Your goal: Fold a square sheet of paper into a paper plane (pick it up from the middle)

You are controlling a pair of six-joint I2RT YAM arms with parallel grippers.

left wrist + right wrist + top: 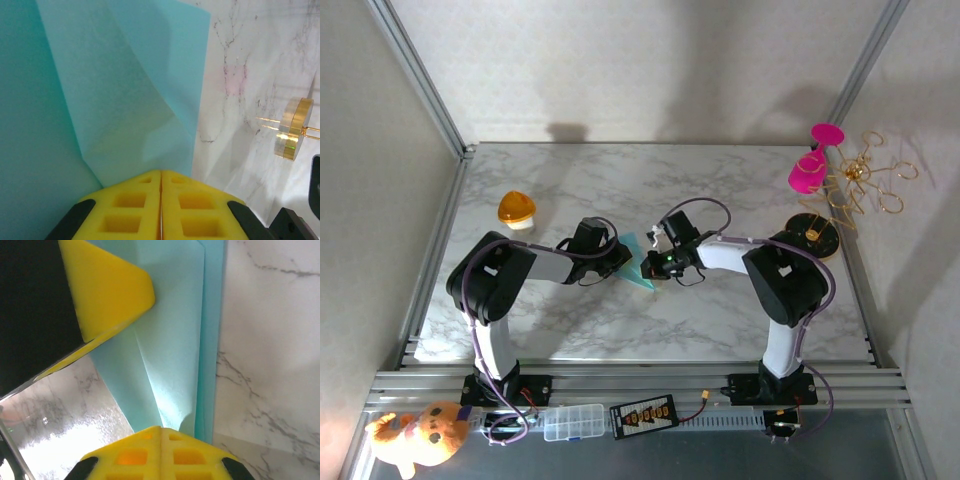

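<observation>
The square sheet of paper (pixel 641 262), teal-blue and creased into a pointed shape, is at the middle of the marble table between my two grippers. My left gripper (pixel 618 259) comes at it from the left. In the left wrist view its yellow fingers (pixel 131 210) are pressed together and the folded paper (pixel 125 90) fans out from their tips. My right gripper (pixel 656 263) comes from the right. Its fingers (pixel 135 460) are shut, with a folded flap of the paper (pixel 175 365) running into the tips. The left gripper's yellow finger (pixel 107 287) lies against the paper's far end.
An orange dome-shaped object (pixel 517 209) sits at the back left of the table (pixel 620 180). At the right stand a pink glass (pixel 810 170), gold wire shapes (pixel 865 185) and a black round base (pixel 813 235). A plush toy (pixel 420 432) and a clear box (pixel 574 421) lie below the front rail.
</observation>
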